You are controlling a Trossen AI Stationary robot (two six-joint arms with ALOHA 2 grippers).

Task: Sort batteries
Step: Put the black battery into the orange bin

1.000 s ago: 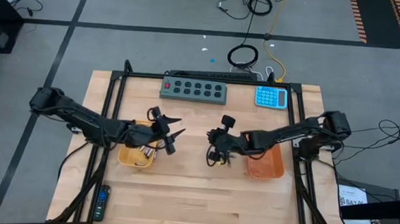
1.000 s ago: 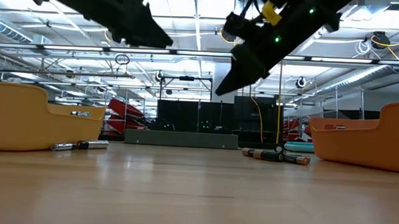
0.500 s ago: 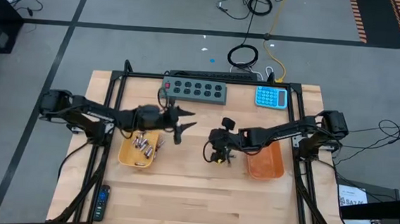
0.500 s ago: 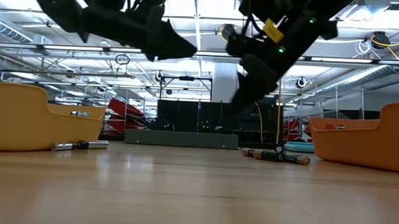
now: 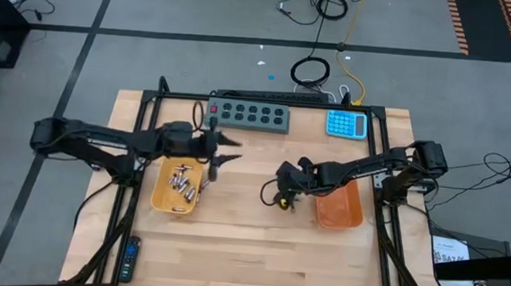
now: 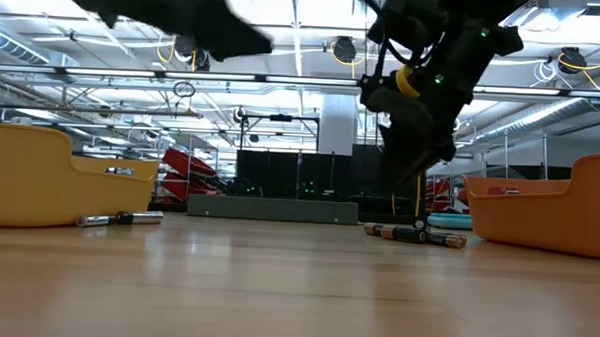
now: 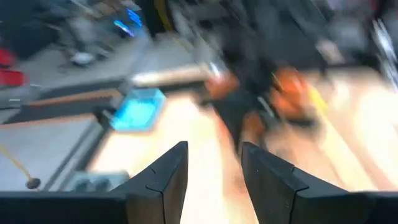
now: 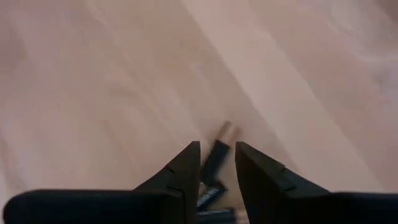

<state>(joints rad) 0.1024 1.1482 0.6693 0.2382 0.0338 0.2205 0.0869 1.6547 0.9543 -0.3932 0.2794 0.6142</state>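
Several silvery batteries [image 5: 181, 182] lie in the yellow left tray [image 5: 163, 201]. Two more batteries [image 6: 118, 218] lie on the table beside that tray. A small pile of batteries [image 6: 415, 234] lies on the wood left of the orange right tray [image 5: 338, 207]. My right gripper [image 8: 217, 163] points steeply down over this pile. It is open, its fingers on either side of a thin dark battery [image 8: 216, 158] that lies on the table. My left gripper [image 7: 214, 168] is open and holds nothing. It hangs above the left tray's far edge [image 5: 223, 150].
A grey switch box [image 5: 248, 115] and a blue calculator [image 5: 346, 124] stand along the far edge. A black remote [image 5: 129, 257] lies at the near left corner. Black frame rails [image 5: 384, 143] run along the table's sides. Bare wood [image 5: 248, 251] fills the near middle.
My left gripper has risen from over the left tray and swung toward the far edge, uncovering the batteries in the tray. My right gripper has tipped from a slant to pointing steeply down and has sunk a little over the battery pile.
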